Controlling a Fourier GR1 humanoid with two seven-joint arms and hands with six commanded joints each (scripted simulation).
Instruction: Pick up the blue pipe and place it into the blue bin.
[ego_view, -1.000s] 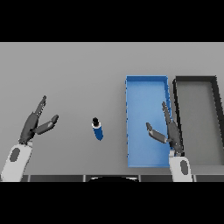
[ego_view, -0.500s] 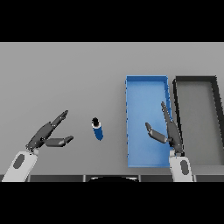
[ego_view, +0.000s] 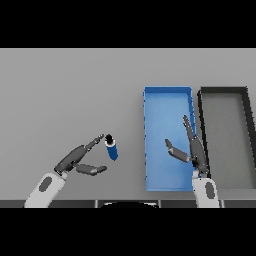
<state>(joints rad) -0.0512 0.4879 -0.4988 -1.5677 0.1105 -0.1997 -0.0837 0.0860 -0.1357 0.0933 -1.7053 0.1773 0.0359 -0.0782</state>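
I see the blue pipe (ego_view: 112, 148) standing upright on the grey table (ego_view: 70, 90), short, its dark end pointing up. It sits left of centre, roughly 9 o'clock from the blue bin (ego_view: 148, 100), apart from the bin wall with bare table between them. Pipe is not in the bin.

Left hand (ego_view: 75, 158) comes in from 7 o'clock, fingers spread. The long fingers reach toward 2 o'clock and their tips sit just beside the pipe's dark end; I can't tell whether they touch it. The thumb lies lower, pointing to 3 o'clock, near the pipe's lower end but apart from it. Nothing is pinched, the pipe stands just beyond the tips of fingers and thumb without either closing on it.

Right hand (ego_view: 194, 149) comes in from 5 o'clock and shows over the right part of the blue bin, near its right wall. Fingers straight, pointing to 12 o'clock, thumb stuck out toward 10 o'clock. Spread, holding nothing.

A black bin (ego_view: 202, 107) stands just beside the blue bin at its 3 o'clock, long sides parallel. Both bins run lengthwise along the 12–6 line. I see nothing lying inside either bin.
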